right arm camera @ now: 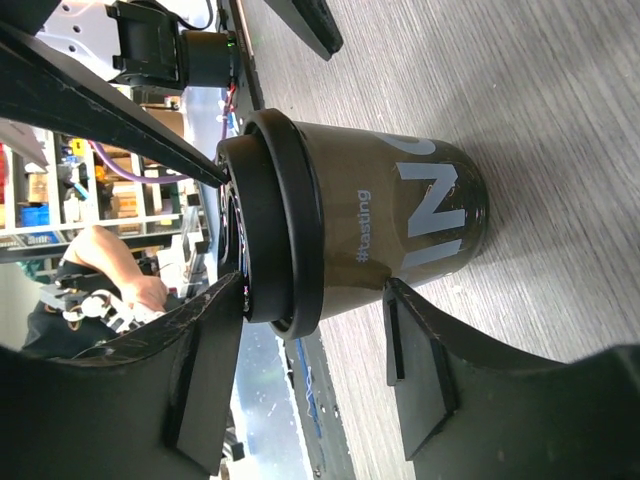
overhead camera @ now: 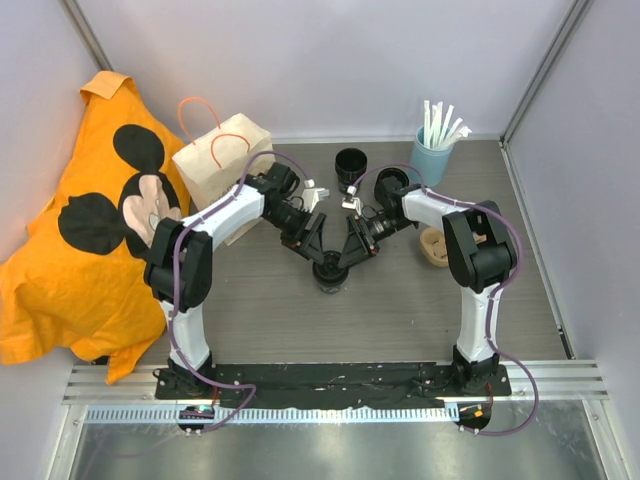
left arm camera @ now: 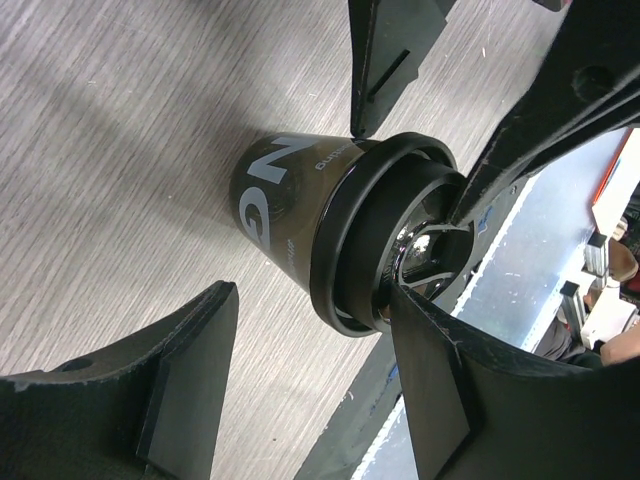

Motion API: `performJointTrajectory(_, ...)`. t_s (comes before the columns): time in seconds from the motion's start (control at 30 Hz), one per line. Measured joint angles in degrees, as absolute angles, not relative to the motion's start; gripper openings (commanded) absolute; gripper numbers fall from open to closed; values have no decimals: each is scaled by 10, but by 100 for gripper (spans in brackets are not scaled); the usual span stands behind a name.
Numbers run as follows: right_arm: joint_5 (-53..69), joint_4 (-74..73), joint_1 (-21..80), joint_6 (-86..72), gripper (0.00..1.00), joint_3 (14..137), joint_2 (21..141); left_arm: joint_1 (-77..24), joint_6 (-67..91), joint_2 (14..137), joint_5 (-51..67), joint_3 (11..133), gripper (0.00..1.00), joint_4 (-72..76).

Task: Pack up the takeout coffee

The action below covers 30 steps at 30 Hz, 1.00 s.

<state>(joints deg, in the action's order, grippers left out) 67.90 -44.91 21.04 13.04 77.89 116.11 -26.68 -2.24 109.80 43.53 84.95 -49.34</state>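
A small black takeout cup (overhead camera: 328,276) with a dark lid and grey lettering stands upright on the wooden table between both arms. It shows in the left wrist view (left arm camera: 290,200) and in the right wrist view (right arm camera: 400,225). My left gripper (overhead camera: 317,256) is open at the cup's lid (left arm camera: 312,292), one finger over the lid top and the other beside the cup. My right gripper (overhead camera: 343,256) is open on the opposite side (right arm camera: 315,283), likewise straddling the lid rim. Neither grips the cup.
A tan paper bag (overhead camera: 222,155) with red handles stands at the back left. Another black cup (overhead camera: 351,166) stands behind the grippers. A light blue cup of white straws (overhead camera: 432,150) and a tan pulp tray (overhead camera: 436,247) are on the right. An orange cloth (overhead camera: 70,250) lies left.
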Motion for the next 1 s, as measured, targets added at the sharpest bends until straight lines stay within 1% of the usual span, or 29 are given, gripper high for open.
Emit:
performJointTrajectory(0.07, 684, -450, 209, 130, 58, 779, 1165, -267, -22, 1099, 435, 849, 65, -493)
performJointTrajectory(0.53, 701, -436, 205, 103, 57, 771, 1179, -269, -17, 1107, 438, 849, 63, -493)
performJointTrajectory(0.67, 701, -433, 205, 95, 60, 770, 1179, -269, -16, 1110, 445, 849, 64, -493)
performJointTrajectory(0.8, 698, -431, 205, 90, 66, 770, 1176, -269, -16, 1110, 448, 850, 64, -493)
performJointTrajectory(1.0, 687, -427, 206, 88, 69, 788, 1176, -269, -20, 1110, 455, 851, 64, -493)
